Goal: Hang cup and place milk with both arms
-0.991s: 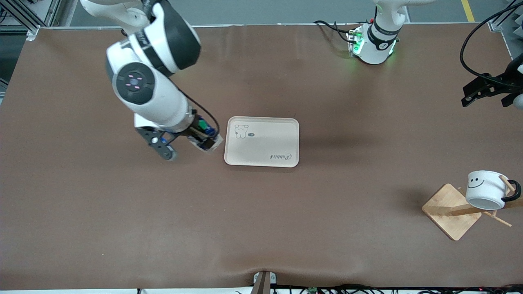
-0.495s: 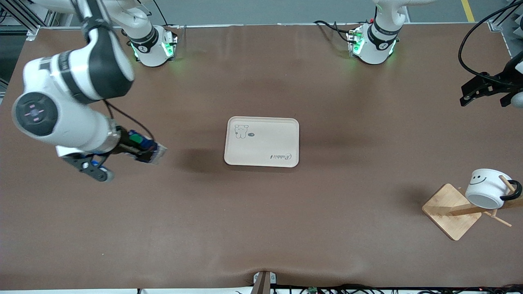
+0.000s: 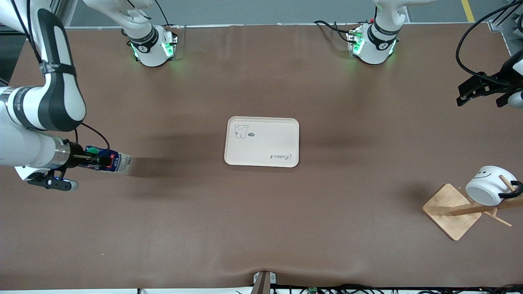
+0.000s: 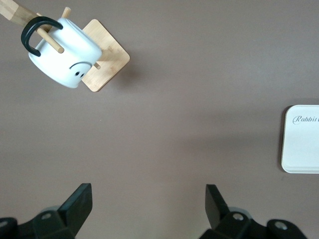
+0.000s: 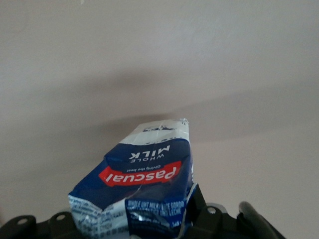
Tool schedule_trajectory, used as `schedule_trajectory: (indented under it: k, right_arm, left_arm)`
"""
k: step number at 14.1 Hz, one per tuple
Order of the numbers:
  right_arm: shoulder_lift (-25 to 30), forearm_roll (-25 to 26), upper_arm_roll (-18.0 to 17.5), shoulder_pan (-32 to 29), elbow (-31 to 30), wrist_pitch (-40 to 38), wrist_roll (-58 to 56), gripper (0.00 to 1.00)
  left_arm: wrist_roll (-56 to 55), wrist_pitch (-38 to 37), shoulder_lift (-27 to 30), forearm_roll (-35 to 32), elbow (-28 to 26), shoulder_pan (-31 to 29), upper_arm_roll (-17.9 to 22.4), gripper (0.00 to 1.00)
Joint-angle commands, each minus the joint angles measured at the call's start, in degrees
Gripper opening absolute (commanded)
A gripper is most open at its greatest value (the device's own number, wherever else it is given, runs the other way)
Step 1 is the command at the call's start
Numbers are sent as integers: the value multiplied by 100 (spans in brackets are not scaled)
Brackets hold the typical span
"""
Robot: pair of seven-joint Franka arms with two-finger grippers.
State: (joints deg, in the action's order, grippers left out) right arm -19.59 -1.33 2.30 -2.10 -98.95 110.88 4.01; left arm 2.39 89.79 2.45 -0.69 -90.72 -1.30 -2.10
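While the right arm [image 3: 41,102] bends down from its base over its own end of the table [image 3: 261,228], its forearm points steeply down and the right gripper [image 3: 96,160] is clamped on the milk [image 3: 107,160], carried in the air upright over bare brown tabletop, well apart from the tray [image 3: 261,141]. Seen in the front view, the carton's green cap [image 3: 93,150] faces up and its pale end points down toward the table. Up close in the right wrist view, the milk [image 5: 142,191] is dented and crumpled, with "pascual" in white on a red band and "WHOLE MILK" next to it, both upside down as shown; the smaller print is too fine to read. At the other end, the left arm is mostly out of the front view; the left gripper [image 3: 482,87] hangs high over the left arm's end of the table with its jaws spread wide and nothing between them, and its fingers [image 4: 75,201] show well apart in the left wrist view. On the wooden rack [image 3: 451,210], the cup [image 3: 488,190] hangs tilted by its black handle from a peg, its smiley face showing. Printed on the beige tray are a small cartoon animal and the word "Rabbit" in script.
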Motion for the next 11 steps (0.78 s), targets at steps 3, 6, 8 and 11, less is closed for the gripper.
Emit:
schedule_trajectory:
  k: [3,6,8,11]
  right_arm:
    - [570,2,-133,-255,-1371,821,-498,15]
    - [614,-16,-133,-360,-1565,839,-507,15]
    - [632,-16,-142,-396,-1662,821,-507,18]
    - [597,-68,-142,-501,-1689,839,-516,55]
  left_arm:
    - [-11,-23,36,87,2,-28,-80,100]
    - [-11,-58,63,87,2,-46,-150,100]
    - [-11,-76,63,87,2,-46,-150,100]
    - [-28,-76,45,87,2,-37,-150,100]
